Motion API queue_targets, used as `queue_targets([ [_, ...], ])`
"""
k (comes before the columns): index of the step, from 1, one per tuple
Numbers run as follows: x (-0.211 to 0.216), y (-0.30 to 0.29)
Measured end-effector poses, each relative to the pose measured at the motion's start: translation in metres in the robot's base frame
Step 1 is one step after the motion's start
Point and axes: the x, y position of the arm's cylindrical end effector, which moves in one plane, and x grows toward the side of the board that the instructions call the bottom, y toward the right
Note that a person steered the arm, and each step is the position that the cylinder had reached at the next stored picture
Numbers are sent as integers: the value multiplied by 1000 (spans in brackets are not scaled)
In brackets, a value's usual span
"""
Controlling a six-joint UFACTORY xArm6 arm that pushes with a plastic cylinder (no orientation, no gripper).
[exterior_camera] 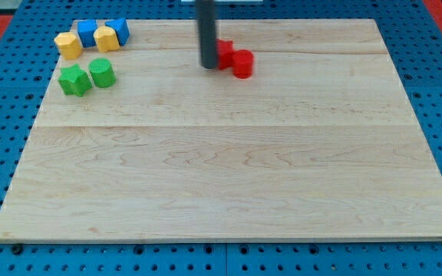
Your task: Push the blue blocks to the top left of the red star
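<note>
The rod (207, 31) runs out past the view's top edge, so its upper part is cut off. Near the board's top edge, it covers the left side of a red block (225, 54), whose shape cannot be told. At the board's top left corner, a yellow block (107, 38) hides much of one blue block (121, 29).

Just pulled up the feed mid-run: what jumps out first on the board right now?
The dark rod stands out first, coming down at the view's top centre, my tip right against the left side of two red blocks. Next is the bright cluster in the view's top left corner: two blue blocks mixed with two yellow blocks, and two green blocks just below them.
</note>
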Motion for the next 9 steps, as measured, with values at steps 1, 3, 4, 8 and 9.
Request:
queue_targets([
  [1, 45, 7],
  [3, 175, -169],
  [4, 158, -313],
  [8, -48, -320],
  [9, -49, -320],
])
